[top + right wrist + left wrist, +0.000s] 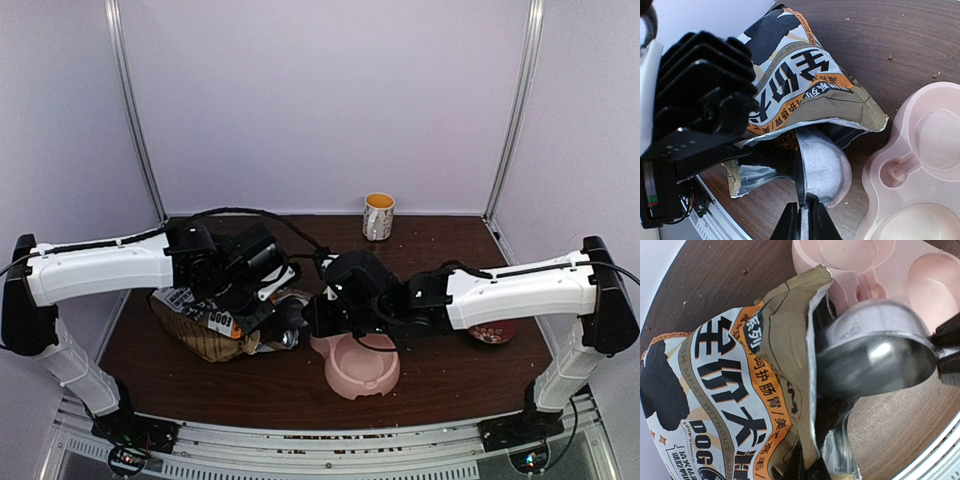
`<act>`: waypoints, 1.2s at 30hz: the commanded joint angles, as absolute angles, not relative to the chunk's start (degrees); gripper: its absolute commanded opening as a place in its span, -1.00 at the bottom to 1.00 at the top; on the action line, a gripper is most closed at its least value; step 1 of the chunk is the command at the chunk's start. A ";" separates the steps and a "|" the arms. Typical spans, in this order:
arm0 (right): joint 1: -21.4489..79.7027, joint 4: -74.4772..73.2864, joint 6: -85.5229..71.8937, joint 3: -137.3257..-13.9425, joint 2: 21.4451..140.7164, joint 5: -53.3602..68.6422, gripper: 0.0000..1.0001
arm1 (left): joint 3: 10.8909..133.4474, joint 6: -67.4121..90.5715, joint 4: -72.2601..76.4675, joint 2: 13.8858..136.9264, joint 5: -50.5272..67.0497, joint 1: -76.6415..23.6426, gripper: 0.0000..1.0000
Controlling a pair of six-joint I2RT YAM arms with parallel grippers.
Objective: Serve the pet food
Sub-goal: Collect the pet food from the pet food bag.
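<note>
The pet food bag lies on its side on the table, mouth toward the pink double bowl. My left gripper is shut on the rim of the bag's mouth, holding it up. My right gripper is shut on the handle of a metal scoop. The scoop is turned on its edge with its cup just inside the bag's mouth. A dim patch of brown pet food shows deep in the bag. The scoop's hollow looks shiny and bare. From above, both grippers meet at the bag.
The pink double bowl sits just right of the bag, both hollows bare. A yellow-lined mug stands at the back. A dark red dish lies under the right forearm. A few crumbs dot the brown table. My left wrist crowds the bag.
</note>
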State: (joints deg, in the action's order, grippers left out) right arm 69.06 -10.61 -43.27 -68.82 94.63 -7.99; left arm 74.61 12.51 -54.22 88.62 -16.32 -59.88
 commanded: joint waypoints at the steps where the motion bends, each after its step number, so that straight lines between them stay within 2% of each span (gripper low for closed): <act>1: 68.90 -9.23 -42.89 -72.03 96.15 -8.86 -1.00 | 73.63 11.70 -47.11 85.53 -16.94 -58.63 -1.00; 23: 68.96 -7.01 -45.53 -74.23 100.10 -10.15 -1.00 | 70.60 13.11 -44.17 80.85 -13.93 -56.06 -1.00; 36: 69.28 -5.65 -45.80 -78.03 105.65 -12.65 -1.00 | 73.63 14.20 -43.56 81.18 -10.58 -53.94 -1.00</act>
State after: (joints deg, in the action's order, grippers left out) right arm 69.04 -8.56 -45.43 -75.09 103.53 -10.41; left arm 70.61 13.47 -48.86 82.50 -10.59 -55.16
